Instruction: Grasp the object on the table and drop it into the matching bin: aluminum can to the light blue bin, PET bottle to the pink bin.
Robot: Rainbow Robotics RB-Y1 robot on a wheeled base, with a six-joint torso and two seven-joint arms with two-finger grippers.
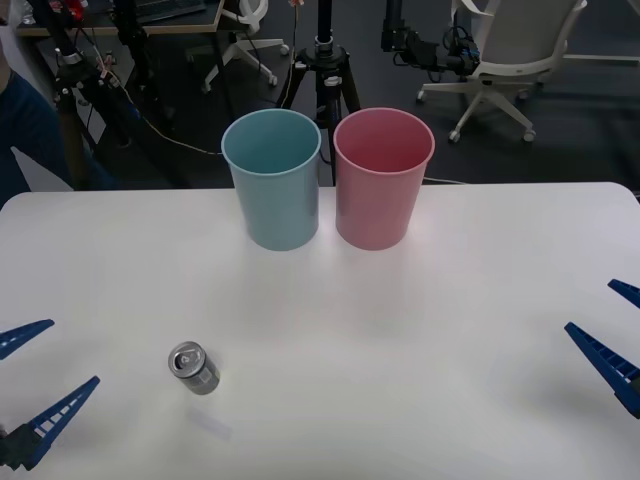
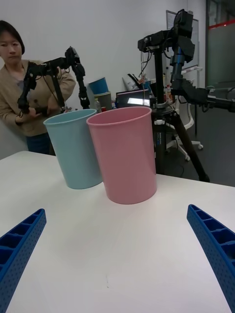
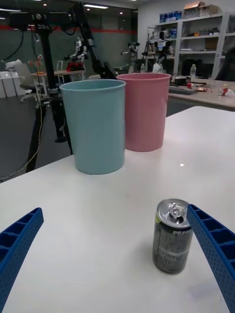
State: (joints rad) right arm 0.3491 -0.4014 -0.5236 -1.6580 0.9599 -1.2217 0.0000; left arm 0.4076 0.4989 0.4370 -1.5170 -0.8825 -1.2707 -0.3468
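Front view: the can [image 1: 194, 367] stood upright on the table [image 1: 420, 330], near the left gripper [image 1: 35, 385] and far from the right gripper [image 1: 612, 330]; both jaws gaped wide. Left wrist view: the can sat just beside one finger [image 3: 215, 254], off-centre of the gap. Right wrist view: the blue bin [image 2: 73, 146] and pink bin [image 2: 125, 154] stood ahead.

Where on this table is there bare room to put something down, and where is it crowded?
Bare room: the wide middle of the table between the aluminum can and the open right gripper, and the far corners beside the bins. Crowded: the far centre, where the light blue bin and pink bin stand together, and around the can by the open left gripper.
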